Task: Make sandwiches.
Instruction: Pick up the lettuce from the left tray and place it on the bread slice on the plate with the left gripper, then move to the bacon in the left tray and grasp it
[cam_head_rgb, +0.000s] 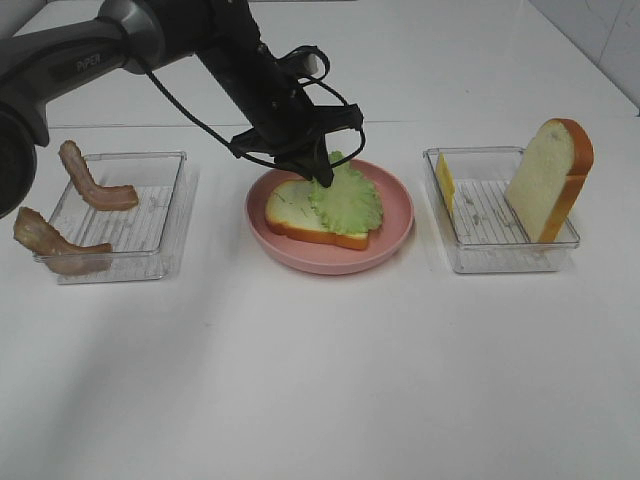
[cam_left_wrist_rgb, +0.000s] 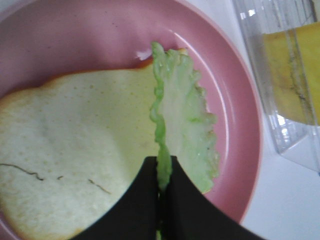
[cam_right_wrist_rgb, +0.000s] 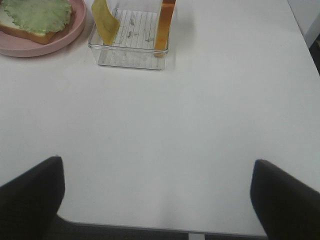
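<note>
A pale bread slice (cam_head_rgb: 290, 212) lies on the round pink plate (cam_head_rgb: 330, 262) with a green lettuce leaf (cam_head_rgb: 345, 200) draped over its right part. My left gripper (cam_head_rgb: 322, 178) is shut on the leaf's back edge, just above the plate. In the left wrist view the black jaws (cam_left_wrist_rgb: 162, 180) pinch the lettuce (cam_left_wrist_rgb: 185, 120), which stands partly on edge over the bread (cam_left_wrist_rgb: 75, 150). My right gripper (cam_right_wrist_rgb: 157, 195) is open and empty over bare table, well short of the plate. A second bread slice (cam_head_rgb: 548, 180) and yellow cheese (cam_head_rgb: 445, 183) stand in the right tray.
A clear tray (cam_head_rgb: 150, 215) at the left holds one bacon strip (cam_head_rgb: 95, 185); another strip (cam_head_rgb: 55, 245) hangs over its front left corner. The right clear tray (cam_head_rgb: 490, 250) stands beside the plate. The left arm reaches in from the upper left.
</note>
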